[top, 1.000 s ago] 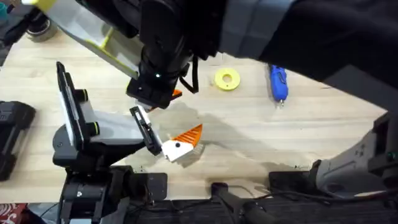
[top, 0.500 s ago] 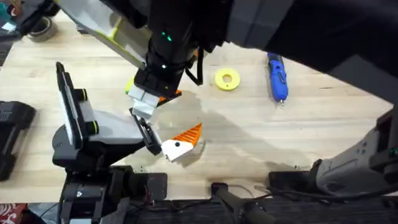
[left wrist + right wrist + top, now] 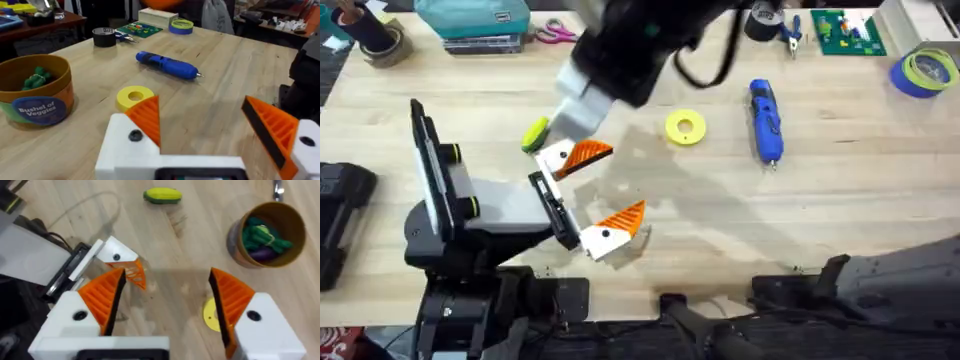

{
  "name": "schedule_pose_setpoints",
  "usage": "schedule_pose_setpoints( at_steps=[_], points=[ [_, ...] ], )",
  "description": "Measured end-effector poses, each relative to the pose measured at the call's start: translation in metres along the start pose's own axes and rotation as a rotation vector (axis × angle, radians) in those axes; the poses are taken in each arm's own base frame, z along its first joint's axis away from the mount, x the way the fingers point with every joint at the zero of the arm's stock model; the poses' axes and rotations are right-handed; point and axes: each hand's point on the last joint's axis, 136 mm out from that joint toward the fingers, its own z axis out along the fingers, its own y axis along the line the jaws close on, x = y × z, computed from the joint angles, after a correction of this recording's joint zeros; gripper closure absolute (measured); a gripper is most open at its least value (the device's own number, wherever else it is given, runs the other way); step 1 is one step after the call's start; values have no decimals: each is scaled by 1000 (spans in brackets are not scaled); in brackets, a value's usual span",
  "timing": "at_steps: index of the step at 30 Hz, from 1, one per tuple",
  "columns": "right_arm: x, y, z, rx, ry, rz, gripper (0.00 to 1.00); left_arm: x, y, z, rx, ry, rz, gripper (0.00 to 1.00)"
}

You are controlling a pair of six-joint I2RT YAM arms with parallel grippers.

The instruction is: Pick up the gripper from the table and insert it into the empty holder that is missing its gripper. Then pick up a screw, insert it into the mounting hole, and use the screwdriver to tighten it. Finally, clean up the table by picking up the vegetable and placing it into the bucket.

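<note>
My left gripper [image 3: 603,188] lies open near the table's front. Each of its white brackets bears an orange ribbed finger [image 3: 586,153], and nothing sits between them [image 3: 207,125]. No bare holder, loose gripper or screw is in view. My right gripper [image 3: 167,300] hangs open and empty high above the left one, whose far bracket [image 3: 116,255] shows below it. The yellow-green vegetable [image 3: 534,134] [image 3: 162,195] lies just behind the left gripper. The blue screwdriver [image 3: 766,120] [image 3: 167,65] lies at the right. The bucket [image 3: 35,90] [image 3: 267,235] holds green and purple pieces.
A yellow disc [image 3: 685,127] lies between the left gripper and the screwdriver. Along the back edge are a teal case [image 3: 470,15], black tape [image 3: 760,20], a green board [image 3: 848,28] and a blue tape roll [image 3: 925,70]. A black device [image 3: 340,210] sits at the left edge.
My right arm has lifted up and back from the left gripper's far bracket. That bracket now shows uncovered with an orange finger in it. The left arm has not moved.
</note>
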Motion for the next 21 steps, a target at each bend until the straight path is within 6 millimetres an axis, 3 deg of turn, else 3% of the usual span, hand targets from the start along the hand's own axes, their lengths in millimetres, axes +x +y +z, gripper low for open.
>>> schedule_pose_setpoints(
  at_steps=[5, 9, 14, 15, 19, 20, 21],
  points=[
    [-1, -20, -24, 47, -74, 33, 6, 0, 0, 0, 0, 0, 0, 15],
    [14, -34, -29, 87, -130, 37, 6, 0, 0, 0, 0, 0, 0, 15],
    [63, -39, -34, 63, -138, 6, 6, 0, 0, 0, 0, 0, 0, 15],
    [89, -38, -42, 11, -164, -24, 5, 0, 0, 0, 0, 0, 0, 15],
    [115, -35, -51, -59, -220, -83, 5, 0, 0, 0, 0, 0, 0, 15],
    [134, -33, -51, -108, -264, -154, 5, 0, 0, 0, 0, 0, 0, 15],
    [139, -33, -50, -122, -277, -177, 5, 0, 0, 0, 0, 0, 0, 15]
  ],
)
